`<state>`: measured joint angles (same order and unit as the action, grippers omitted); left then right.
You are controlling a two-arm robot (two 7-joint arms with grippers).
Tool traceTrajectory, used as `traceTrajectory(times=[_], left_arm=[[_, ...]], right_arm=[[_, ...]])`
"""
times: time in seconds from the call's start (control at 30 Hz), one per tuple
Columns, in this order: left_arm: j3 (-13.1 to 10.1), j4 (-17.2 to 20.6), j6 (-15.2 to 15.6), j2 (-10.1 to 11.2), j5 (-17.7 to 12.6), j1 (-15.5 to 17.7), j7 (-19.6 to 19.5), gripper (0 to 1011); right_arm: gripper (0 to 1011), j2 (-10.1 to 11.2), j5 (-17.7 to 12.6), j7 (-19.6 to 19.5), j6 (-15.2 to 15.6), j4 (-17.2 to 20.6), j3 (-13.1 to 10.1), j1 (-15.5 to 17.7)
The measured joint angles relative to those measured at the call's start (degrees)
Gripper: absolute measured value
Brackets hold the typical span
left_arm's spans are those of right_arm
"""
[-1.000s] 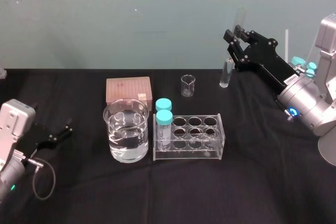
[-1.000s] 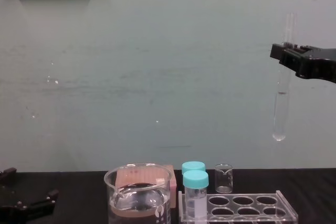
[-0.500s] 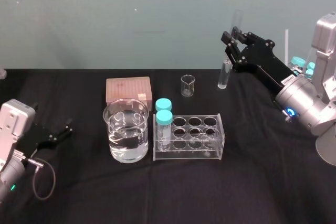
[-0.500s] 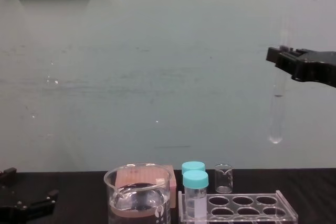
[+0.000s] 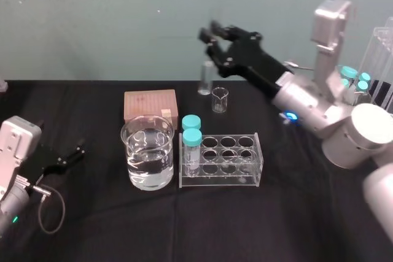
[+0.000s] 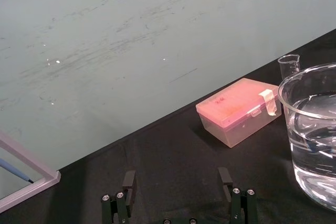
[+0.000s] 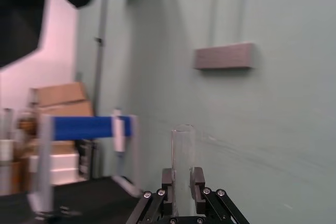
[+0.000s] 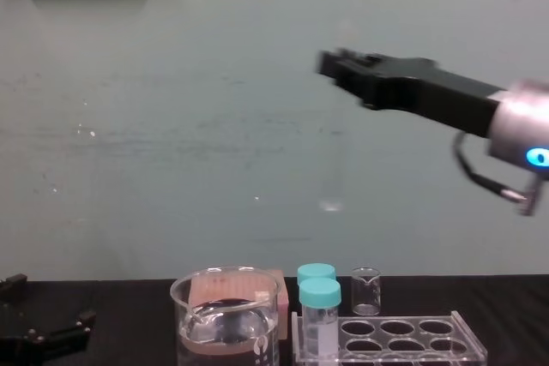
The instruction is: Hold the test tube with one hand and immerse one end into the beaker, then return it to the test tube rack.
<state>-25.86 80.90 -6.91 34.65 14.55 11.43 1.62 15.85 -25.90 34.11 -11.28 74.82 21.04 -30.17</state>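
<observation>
The test tube is held upright in the closed jaws of the right gripper, upper centre; the left gripper is parked lower left, jaws open.

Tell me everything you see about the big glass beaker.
The beaker is wide, clear glass with a rolled rim and pour spout. It stands upright on the black table, about half full of clear liquid, close beside the left end of the test tube rack and in front of a pink box. Nothing grips it: the right gripper holds the test tube in the air behind the rack, and the open left gripper rests to its left.
</observation>
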Motion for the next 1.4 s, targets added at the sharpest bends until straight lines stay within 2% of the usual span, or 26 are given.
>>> traceTrajectory(times=[0.03, 0.07, 0.13, 0.47, 0.6, 1.0, 1.4], left_arm=[[0.0, 0.0, 0.0, 0.0, 0.0, 0.0, 0.0, 1000], [0.0, 0.0, 0.0, 0.0, 0.0, 0.0, 0.0, 1000], [0.0, 0.0, 0.0, 0.0, 0.0, 0.0, 0.0, 1000], [0.0, 0.0, 0.0, 0.0, 0.0, 0.0, 0.0, 1000], [0.0, 0.0, 0.0, 0.0, 0.0, 0.0, 0.0, 1000], [0.0, 0.0, 0.0, 0.0, 0.0, 0.0, 0.0, 1000], [0.0, 0.0, 0.0, 0.0, 0.0, 0.0, 0.0, 1000]], right_arm=[[226, 0.0, 0.0, 0.0, 0.0, 0.0, 0.0, 0.0], [226, -1.13, -0.79, 2.19, -0.49, -1.37, 1.65, -1.39], [226, -2.18, -1.57, 3.98, -0.89, -2.65, 3.06, -2.59], [226, -4.92, -4.63, 9.28, -1.39, -6.36, 7.29, -5.01], [226, -5.13, -4.9, 9.81, -1.39, -7.94, 8.22, -5.37], [226, -6.66, -5.48, 11.38, -2.2, -15.8, 10.88, -7.61], [226, -7.18, -4.77, 11.53, -2.09, -19.08, 11.71, -8.37]])
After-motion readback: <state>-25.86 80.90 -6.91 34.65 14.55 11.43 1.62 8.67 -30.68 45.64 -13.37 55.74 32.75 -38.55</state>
